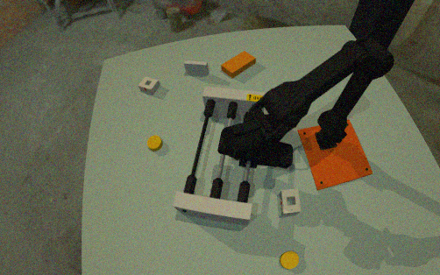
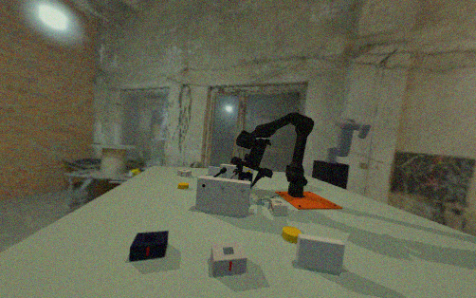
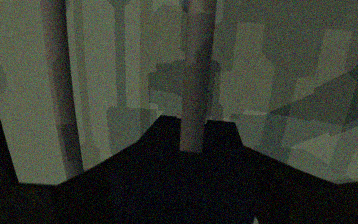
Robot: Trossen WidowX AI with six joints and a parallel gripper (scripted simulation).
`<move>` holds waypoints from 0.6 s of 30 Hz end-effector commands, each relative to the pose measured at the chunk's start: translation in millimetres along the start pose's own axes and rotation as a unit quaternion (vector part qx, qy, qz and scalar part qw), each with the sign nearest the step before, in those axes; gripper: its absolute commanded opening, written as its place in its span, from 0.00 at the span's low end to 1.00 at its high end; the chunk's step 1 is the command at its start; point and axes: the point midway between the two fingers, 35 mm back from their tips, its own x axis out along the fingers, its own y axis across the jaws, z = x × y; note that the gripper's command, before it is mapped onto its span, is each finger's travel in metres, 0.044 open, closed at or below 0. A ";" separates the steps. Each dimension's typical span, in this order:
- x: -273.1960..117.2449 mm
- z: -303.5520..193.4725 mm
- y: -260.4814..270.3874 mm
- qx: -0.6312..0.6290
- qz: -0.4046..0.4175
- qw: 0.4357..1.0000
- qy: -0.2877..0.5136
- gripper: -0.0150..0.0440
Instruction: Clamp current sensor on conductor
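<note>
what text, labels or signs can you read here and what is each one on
A yellow label on the far end block of the conductor frame: an upward arrow, then letters partly hidden by the arm, too blurred to read for certain.
Red marks on the dark block and the pale block with a square hole: too small to tell whether they are signs.
No other text or number is readable.

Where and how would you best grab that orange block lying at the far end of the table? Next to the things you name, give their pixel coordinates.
Probably across its narrower width, mid-length, from above: the orange block (image 1: 238,64) lies flat, longer than wide, with both long sides free.
</note>
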 end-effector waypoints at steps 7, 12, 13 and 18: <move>3.5 0.0 -1.1 0.000 0.000 1.000 0.000 0.25; 0.7 -0.3 0.2 0.000 0.001 1.000 0.001 0.43; 0.7 -0.3 0.2 0.000 0.001 1.000 0.001 0.48; 0.7 -0.3 0.2 0.000 0.001 1.000 0.001 0.70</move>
